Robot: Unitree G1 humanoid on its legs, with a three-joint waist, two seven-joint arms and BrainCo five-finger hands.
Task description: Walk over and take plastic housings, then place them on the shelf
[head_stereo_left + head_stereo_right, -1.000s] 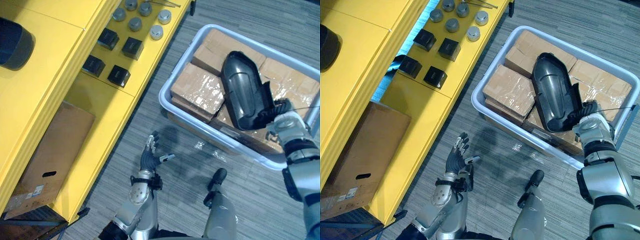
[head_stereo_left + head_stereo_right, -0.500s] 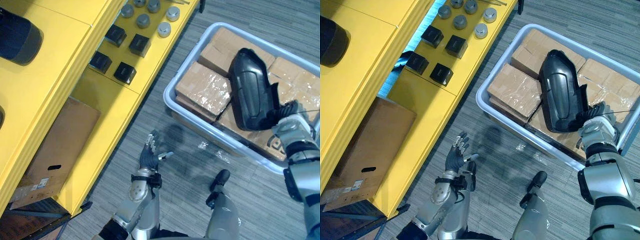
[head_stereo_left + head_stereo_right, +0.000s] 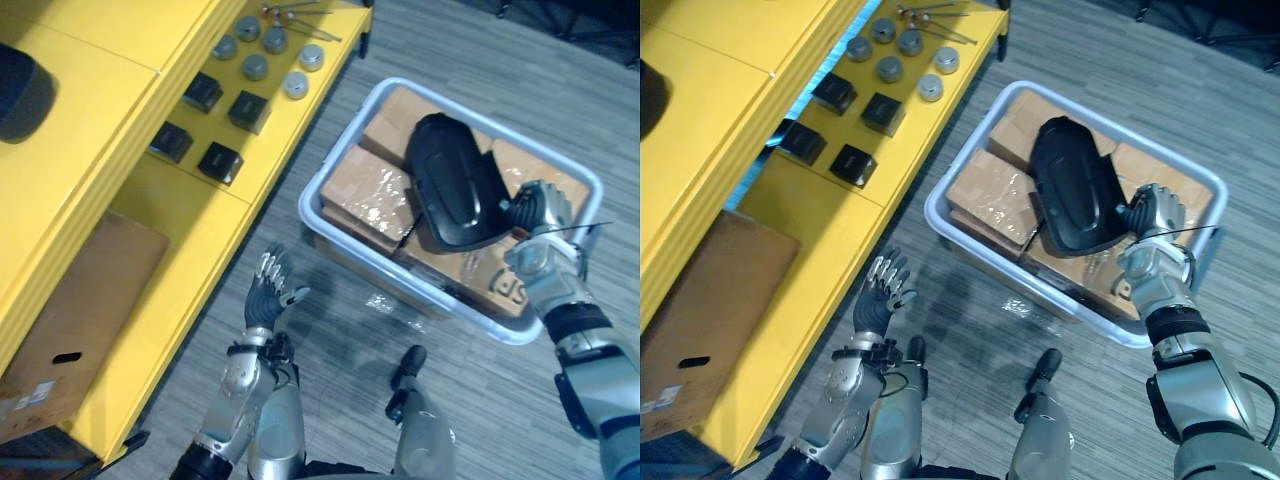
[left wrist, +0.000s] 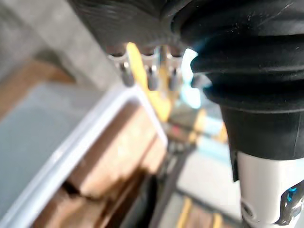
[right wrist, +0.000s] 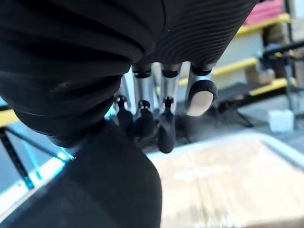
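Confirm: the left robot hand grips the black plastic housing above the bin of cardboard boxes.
Wrong hand: the right robot hand grips the black plastic housing above the bin of cardboard boxes, as the left eye view shows. The left robot hand is open, holding nothing.

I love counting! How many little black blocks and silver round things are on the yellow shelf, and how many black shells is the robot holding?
Black blocks: 4
Silver round pieces: 6
Black plastic housing, in the right hand: 1
Total: 11

Print on cardboard boxes (image 3: 478, 276) — not legible.
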